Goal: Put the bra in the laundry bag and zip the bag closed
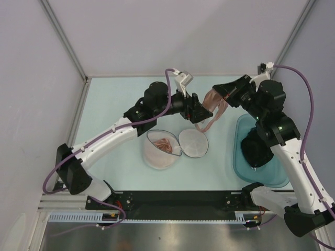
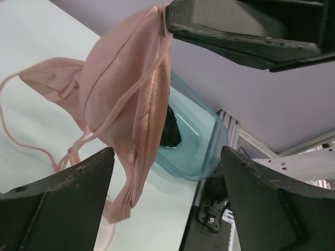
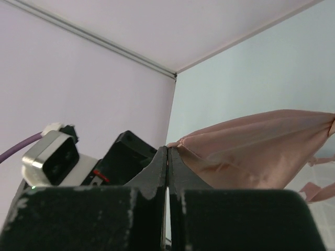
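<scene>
Holding the bra by its top edge in the right claw, fingers pressed fully together on the fabric, cups and thin straps dangling over the far part of the worktop. With the left claw spread wide just left of the hanging cloth, facing it and gripping nothing. Below and nearer, the laundry bag lying unzipped with both halves laid open, the bra's lower end hanging close by its far rim; off to the right, a teal basin with a black garment inside.
</scene>
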Controlling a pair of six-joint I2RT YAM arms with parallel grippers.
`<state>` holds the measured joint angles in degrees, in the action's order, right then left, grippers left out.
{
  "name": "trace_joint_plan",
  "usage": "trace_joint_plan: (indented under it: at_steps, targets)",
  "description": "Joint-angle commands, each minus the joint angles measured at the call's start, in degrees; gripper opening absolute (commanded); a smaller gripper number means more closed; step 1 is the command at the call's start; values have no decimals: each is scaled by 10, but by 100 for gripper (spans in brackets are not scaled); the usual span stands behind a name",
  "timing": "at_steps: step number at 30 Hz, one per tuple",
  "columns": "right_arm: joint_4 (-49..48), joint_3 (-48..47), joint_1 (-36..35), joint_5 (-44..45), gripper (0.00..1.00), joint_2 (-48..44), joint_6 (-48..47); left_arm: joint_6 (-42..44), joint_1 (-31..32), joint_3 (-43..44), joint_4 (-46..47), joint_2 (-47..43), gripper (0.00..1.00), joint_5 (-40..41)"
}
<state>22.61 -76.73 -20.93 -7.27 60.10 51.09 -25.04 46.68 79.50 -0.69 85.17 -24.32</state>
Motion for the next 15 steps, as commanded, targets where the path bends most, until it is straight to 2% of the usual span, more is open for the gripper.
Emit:
trace_joint_plan:
  at_steps: [1,2,4,5,6,9,12,15]
  targets:
    - [-35,4,-3,-36,0,-26,17,-33,7,54,13,34,85,-12]
    - [-33,6,-3,-44,0,-31,18,-40,7,60,11,42,84,-9]
    - [-32,15,-4,-56,0,-38,20,-46,7,68,11,59,72,-14]
    - [-30,17,-3,-65,0,-40,19,-53,7,72,11,62,63,-15]
    - [-28,18,-3,-71,0,-46,19,-55,7,79,-5,64,45,-9]
    - [-4,23,6,-94,0,-52,2,-62,-1,85,-28,59,22,13]
    - [30,32,27,-118,0,-58,-17,-91,-18,66,-27,40,3,2]
    - [71,30,62,-137,32,-62,-56,-115,-34,48,-39,23,0,-9]
